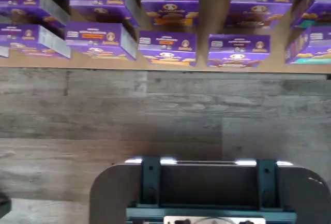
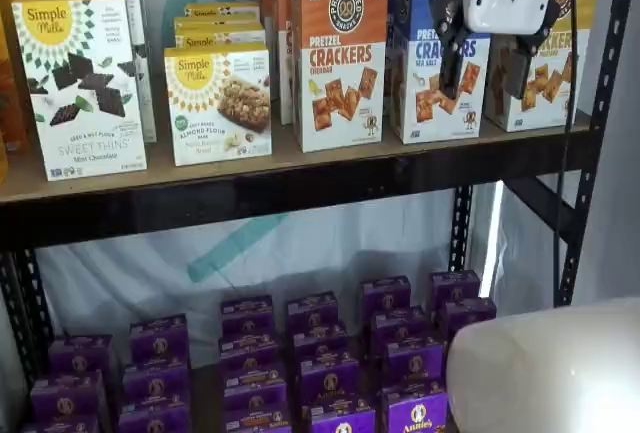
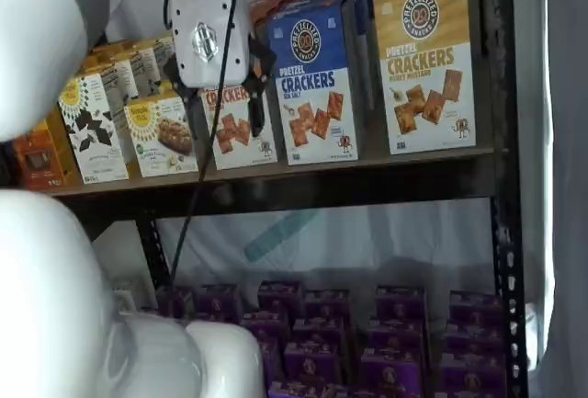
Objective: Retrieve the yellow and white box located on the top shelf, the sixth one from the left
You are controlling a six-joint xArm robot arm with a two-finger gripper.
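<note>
The tall yellow and white pretzel-crackers carton (image 3: 424, 60) stands upright at the right-hand end of the tan wooden top shelf with its dark front rail (image 3: 367, 182), just beside the blue and white cracker carton (image 3: 317, 81), with the orange and white cracker carton (image 2: 338, 53) further along. The white-bodied gripper with two black fingers (image 2: 487, 66) hangs in front of this shelf, clear of the cartons; in both shelf views the fingers stand plainly apart with nothing between them. In a shelf view it partly covers the target carton (image 2: 560, 63), but no contact is evident. The wrist view shows only purple boxes (image 1: 166, 48) on the lower level and grey floor. Judged status: retrieval not yet begun. The carton sits undisturbed in its row; approach, alignment, closure on it and withdrawal all remain outstanding.
</note>
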